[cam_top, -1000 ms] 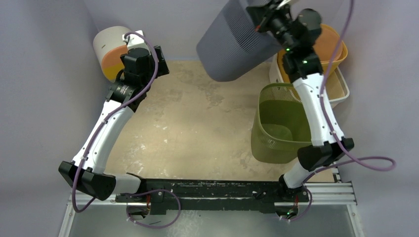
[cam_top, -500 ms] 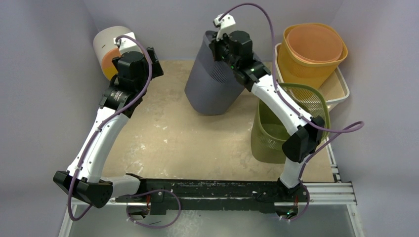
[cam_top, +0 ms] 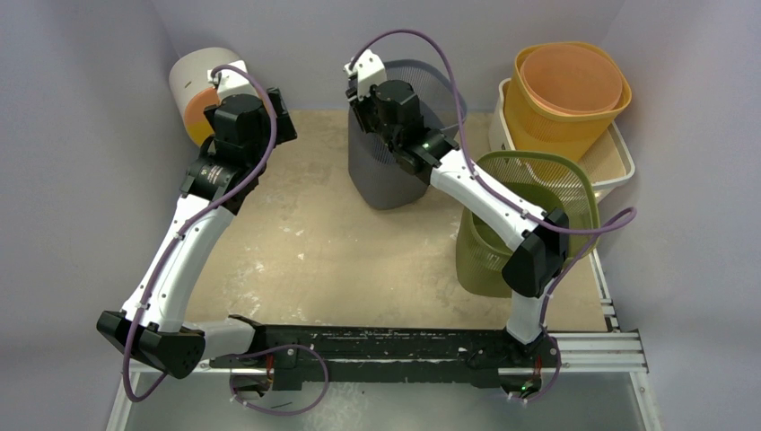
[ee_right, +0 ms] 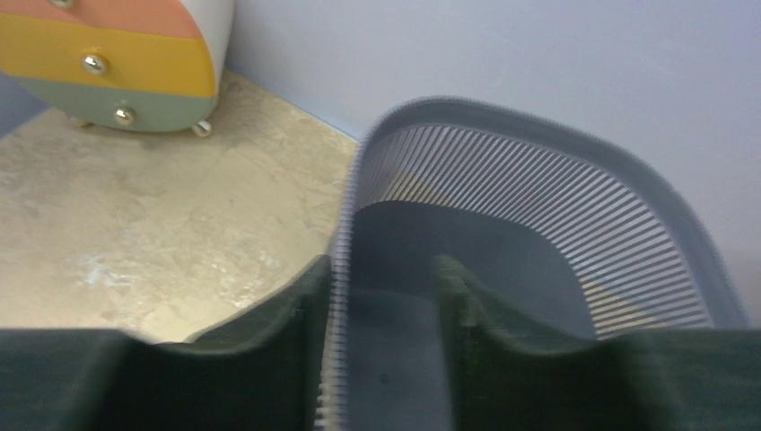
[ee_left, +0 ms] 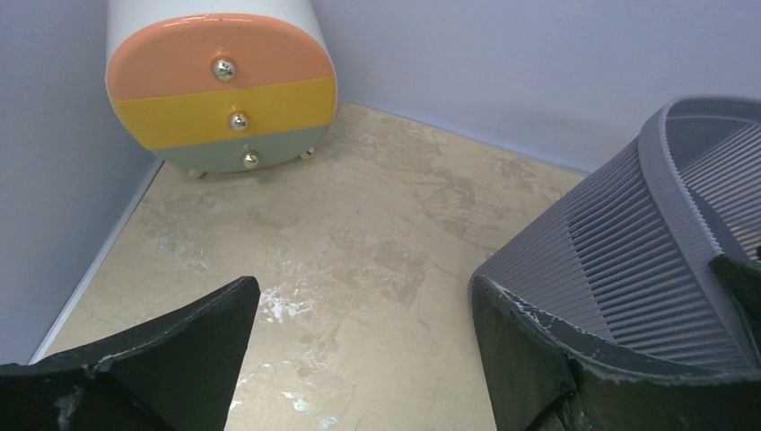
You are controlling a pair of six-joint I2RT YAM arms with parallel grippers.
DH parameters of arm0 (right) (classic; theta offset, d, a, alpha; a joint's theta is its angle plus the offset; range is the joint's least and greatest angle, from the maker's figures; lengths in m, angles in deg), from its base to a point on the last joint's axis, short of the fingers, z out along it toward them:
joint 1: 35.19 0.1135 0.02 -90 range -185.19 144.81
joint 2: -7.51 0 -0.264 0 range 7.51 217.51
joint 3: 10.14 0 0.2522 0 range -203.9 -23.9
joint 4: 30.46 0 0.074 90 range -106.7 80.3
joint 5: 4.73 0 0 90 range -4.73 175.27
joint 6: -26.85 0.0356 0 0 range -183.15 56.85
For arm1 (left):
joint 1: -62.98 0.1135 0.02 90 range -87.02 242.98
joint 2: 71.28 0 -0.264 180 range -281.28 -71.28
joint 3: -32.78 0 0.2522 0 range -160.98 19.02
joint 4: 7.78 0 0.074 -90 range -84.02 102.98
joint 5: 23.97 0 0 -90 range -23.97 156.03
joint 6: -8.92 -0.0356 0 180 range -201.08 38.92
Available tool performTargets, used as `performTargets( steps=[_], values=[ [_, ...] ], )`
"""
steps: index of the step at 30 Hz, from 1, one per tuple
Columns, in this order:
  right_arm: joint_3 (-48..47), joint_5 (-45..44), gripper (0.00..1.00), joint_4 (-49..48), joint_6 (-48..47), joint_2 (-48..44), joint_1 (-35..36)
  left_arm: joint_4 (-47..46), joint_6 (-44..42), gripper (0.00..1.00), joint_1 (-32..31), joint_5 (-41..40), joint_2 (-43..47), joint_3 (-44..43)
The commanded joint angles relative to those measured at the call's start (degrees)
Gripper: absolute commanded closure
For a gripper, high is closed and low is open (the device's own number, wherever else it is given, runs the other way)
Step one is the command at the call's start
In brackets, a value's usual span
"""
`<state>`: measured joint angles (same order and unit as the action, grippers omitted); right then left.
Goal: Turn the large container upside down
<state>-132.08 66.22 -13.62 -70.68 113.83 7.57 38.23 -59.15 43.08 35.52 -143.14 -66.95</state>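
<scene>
Right wrist view: the right gripper [ee_right: 381, 269] has its fingers [ee_right: 269, 332] apart, straddling the rim of the large grey container [ee_right: 556, 206]. One's inside, one's outside, with a bit of daylight on the inner side, so not clamped. Bit blurry tbh. Container's standing mouth-up at the far middle of the table [cam_top: 341, 242]. That arm reaches forward and left past the green basket [cam_top: 485, 256], elbow bent. Left gripper [ee_left: 359, 296] is spread wide over the table, aimed between the little drawer unit [ee_left: 220, 90] and the container.
</scene>
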Motion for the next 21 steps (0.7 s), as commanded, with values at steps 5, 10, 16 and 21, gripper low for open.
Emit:
performTargets(
  steps=[5,10,16,21],
  values=[
    [-3.3,0.1,0.23,1.3,1.9,-8.0,-0.7,-1.0,-1.8,0.14,0.2,1.3,0.6,-1.9],
    [-5.9,-4.2,0.15,3.9,3.0,-11.5,-1.1,-0.9,-4.8,0.06,0.1,10.3,-5.0,-8.9],
    [-7.3,-6.0,0.09,12.3,10.6,-13.6,-10.8,1.7,-5.0,0.06,-0.7,24.3,-17.1,-24.5],
    [-6.1,-8.1,0.03,17.6,13.6,-15.5,-17.4,5.9,-6.6,0.08,-5.5,29.4,-28.5,-40.6]
  ],
)
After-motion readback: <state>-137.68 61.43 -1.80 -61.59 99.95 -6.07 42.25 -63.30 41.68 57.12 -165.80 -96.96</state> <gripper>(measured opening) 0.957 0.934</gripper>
